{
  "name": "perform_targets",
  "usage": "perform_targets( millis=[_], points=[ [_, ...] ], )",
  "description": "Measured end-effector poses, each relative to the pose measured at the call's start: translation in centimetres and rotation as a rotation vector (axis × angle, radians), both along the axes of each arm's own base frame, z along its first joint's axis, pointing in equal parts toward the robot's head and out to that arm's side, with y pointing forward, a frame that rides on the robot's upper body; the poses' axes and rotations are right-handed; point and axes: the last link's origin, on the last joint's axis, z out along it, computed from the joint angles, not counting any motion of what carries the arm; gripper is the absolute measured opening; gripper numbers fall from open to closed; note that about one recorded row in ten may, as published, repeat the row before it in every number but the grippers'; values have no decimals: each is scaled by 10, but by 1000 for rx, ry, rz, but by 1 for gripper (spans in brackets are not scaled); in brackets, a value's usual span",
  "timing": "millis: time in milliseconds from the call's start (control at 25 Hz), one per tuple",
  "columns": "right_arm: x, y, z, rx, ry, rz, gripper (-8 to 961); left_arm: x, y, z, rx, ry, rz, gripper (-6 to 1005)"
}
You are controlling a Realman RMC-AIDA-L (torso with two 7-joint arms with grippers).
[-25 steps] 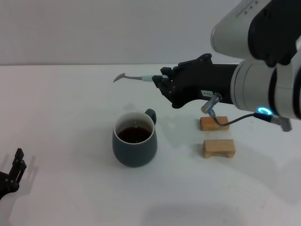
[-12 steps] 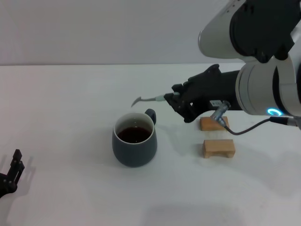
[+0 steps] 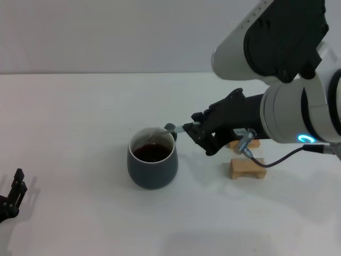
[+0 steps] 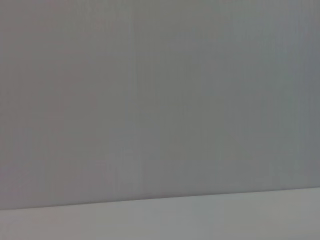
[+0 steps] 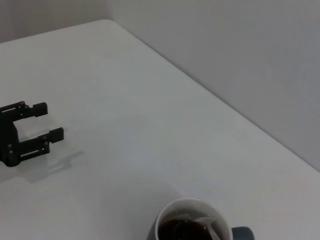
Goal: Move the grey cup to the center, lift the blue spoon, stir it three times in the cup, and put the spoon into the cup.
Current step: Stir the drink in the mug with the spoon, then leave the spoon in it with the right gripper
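Observation:
The grey cup [image 3: 152, 160] stands on the white table [image 3: 80, 117] near the middle, holding dark liquid. My right gripper [image 3: 194, 131] is just to the right of the cup's handle, shut on the pale-blue handle of the blue spoon [image 3: 183, 128]. The spoon reaches over the rim, tilted down, with its metal bowl inside the cup, above the liquid. In the right wrist view the cup [image 5: 170, 231] shows with the spoon bowl [image 5: 210, 227] inside it. My left gripper [image 3: 15, 196] rests open at the table's near left and also shows in the right wrist view [image 5: 27, 132].
Two tan wooden blocks lie right of the cup: one [image 3: 248, 168] in plain view, the other [image 3: 250, 143] partly hidden behind my right arm. The left wrist view shows only a wall and a table edge.
My right gripper has come down and toward me with the spoon. The spoon's bowl has moved from the air behind the cup down into the cup. The left arm has not moved.

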Motion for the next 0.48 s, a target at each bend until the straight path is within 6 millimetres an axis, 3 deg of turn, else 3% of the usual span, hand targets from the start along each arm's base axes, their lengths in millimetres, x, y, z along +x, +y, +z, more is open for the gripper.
perform_targets(
  millis=[480],
  points=[
    [8,-2,-15,-36,-11,-28,165,-1,0,0,-2,1,3,685]
  ],
)
